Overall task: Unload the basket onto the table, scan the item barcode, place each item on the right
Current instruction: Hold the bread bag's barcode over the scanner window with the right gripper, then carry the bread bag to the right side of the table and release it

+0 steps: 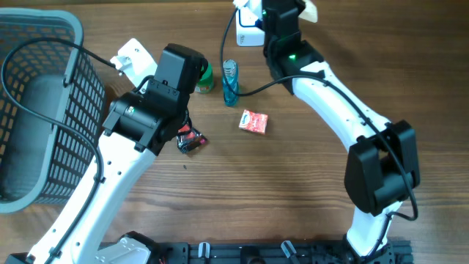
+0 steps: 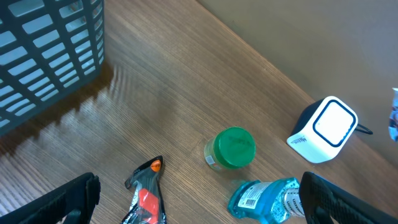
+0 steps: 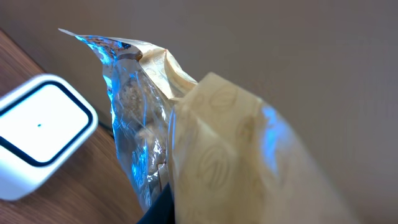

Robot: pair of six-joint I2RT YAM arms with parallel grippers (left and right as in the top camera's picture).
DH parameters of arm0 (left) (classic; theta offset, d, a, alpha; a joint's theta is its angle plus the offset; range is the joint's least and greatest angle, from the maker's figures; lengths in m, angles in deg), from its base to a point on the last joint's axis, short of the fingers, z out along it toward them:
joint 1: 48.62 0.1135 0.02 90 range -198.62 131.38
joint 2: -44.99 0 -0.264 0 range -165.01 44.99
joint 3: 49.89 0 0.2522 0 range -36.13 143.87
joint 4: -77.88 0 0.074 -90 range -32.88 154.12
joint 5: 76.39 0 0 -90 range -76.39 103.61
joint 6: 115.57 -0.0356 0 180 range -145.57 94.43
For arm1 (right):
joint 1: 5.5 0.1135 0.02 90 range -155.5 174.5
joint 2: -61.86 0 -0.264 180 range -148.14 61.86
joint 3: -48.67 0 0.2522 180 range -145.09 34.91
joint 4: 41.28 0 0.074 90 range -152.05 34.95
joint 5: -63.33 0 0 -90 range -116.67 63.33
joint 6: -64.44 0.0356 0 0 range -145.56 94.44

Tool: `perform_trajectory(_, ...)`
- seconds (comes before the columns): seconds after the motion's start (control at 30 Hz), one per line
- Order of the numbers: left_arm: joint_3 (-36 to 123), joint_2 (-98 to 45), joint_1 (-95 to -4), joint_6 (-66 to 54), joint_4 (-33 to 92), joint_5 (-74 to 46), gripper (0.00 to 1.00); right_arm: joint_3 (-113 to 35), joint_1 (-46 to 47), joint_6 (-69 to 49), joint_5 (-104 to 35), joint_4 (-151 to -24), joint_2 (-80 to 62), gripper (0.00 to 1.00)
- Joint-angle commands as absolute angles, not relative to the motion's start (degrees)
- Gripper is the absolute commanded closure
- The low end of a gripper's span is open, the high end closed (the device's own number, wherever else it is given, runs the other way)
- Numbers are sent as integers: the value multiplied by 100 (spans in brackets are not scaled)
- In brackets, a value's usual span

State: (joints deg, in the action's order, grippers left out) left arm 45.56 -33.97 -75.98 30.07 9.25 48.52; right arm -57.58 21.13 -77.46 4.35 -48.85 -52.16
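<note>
basket (image 1: 44, 110) at 9 o'clock in the overhead view, grey mesh. its grey floor shows through the mesh and a black cable (image 1: 44, 51) arcs over it. a corner of it sits at 10 o'clock in the left wrist view.

right hand (image 1: 293, 9) at 12–1 o'clock is clamped on the bag (image 1: 308, 9), held off the counter (image 1: 293, 183) at the top frame edge. the bag is clear foil plus cream patterned paper with pale crumbly bits inside, and blue light falls on the foil. can't tell where its barcode is.

the scanner (image 1: 249, 33), a white box with a dark ring on its face, sits on the counter just at 9 o'clock of the bag. from the right wrist it's at 8 o'clock, close but apart.

left hand (image 2: 199, 186) has its fingers wide apart with nothing between them, hanging over the counter mid-left.

under and ahead of it:
- jar (image 1: 204, 79) with a green lid, upright
- blue bottle (image 1: 230, 82) just at 3 o'clock of the jar, with a white barcode label facing the left wrist camera
- dark packet (image 1: 192, 141) with red and orange print at 6 o'clock of the jar
- red packet (image 1: 253, 122) flat at centre, well apart from both arms

open wood runs from centre to 5 o'clock, between the two arms. no print is readable, all too small.
</note>
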Motion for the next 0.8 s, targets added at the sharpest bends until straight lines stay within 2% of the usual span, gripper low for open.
perform_trajectory(0.0, 4552, -3454, -7609, 3020, 940, 5036, 0, -5798, 2155, -7684, 400, -4749, -5704, 95)
perform_trajectory(0.17, 4552, -3454, -7609, 3020, 940, 5038, 0, -5798, 2161, -8023, 282, -4002, -6246, 95)
perform_trajectory(0.33, 4552, -3456, -7609, 3022, 940, 5038, 0, -5798, 2321, -7809, 68, -3683, -6337, 95)
perform_trajectory(0.53, 4552, -3458, -7609, 3020, 940, 5047, 0, -5798, 2531, -6718, -430, -4367, -6342, 95)
perform_trajectory(0.77, 4552, -3458, -7609, 3020, 938, 5077, 0, -5798, 2528, -6360, -430, -4653, -6342, 95)
